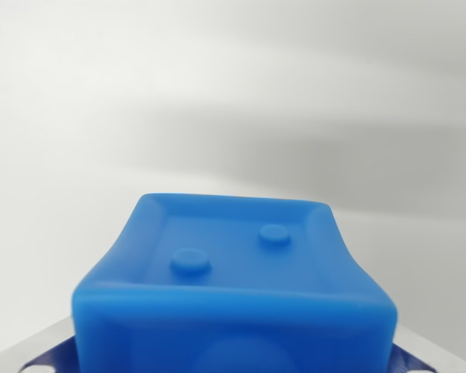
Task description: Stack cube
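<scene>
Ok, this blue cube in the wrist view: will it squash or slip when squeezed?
The blue cube probably gives a little: its edges are rounded and its sides bow inward, like soft rubber or silicone. The matte surface suggests decent grip rather than slipping. The raised rim and two studs on top may help it seat when stacked. The end effector is holding the cube.
</scene>
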